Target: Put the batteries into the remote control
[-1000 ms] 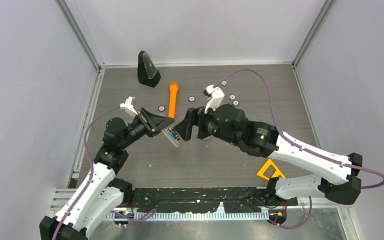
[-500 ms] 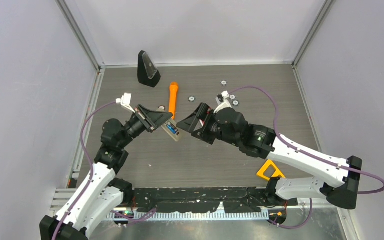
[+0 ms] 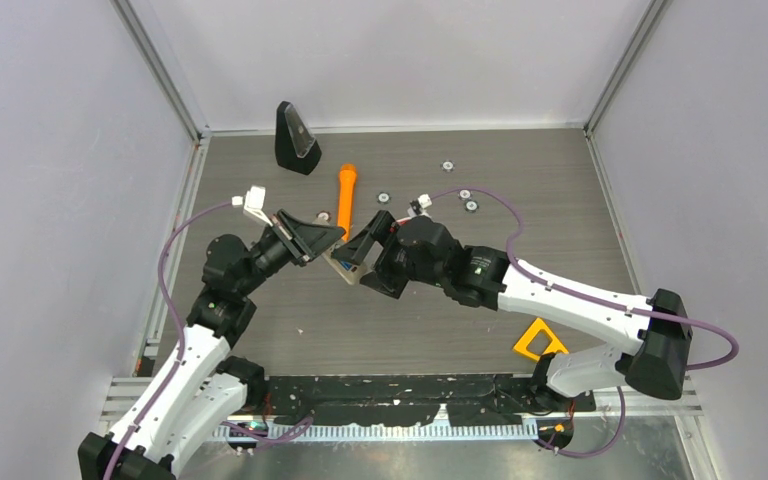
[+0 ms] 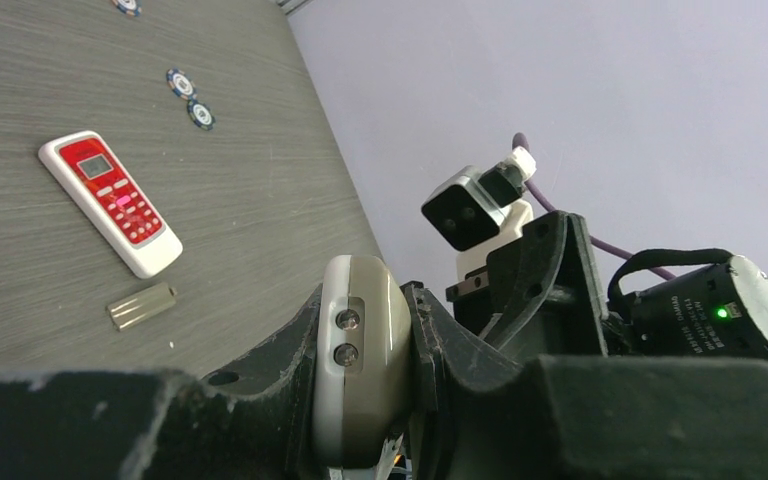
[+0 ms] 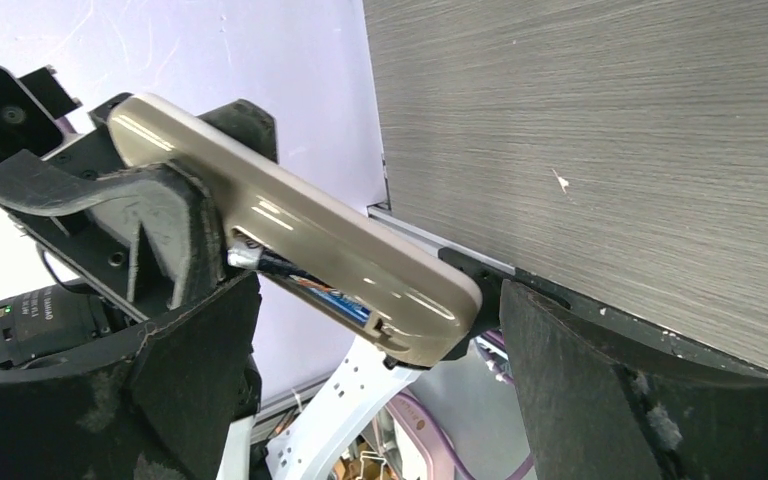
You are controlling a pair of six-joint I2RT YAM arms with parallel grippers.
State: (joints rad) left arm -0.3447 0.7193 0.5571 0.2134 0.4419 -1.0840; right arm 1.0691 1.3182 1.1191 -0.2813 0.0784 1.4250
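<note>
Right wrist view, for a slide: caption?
Left gripper holds the beige remote, battery in its bay, inside the open right gripper.

Mid-desk [image 3: 520, 200], the remote control [image 3: 342, 266] sits in the left claw [image 3: 326, 243], its end between the right claw [image 3: 360, 262] jaws; a torch [image 3: 345, 197] lies behind.

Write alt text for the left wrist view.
The left end effector clamps a beige remote, seen end-on, above a grey wood-grain table. On the table lie a red-and-white remote, a small grey piece and several round discs; the right arm is close behind.
</note>
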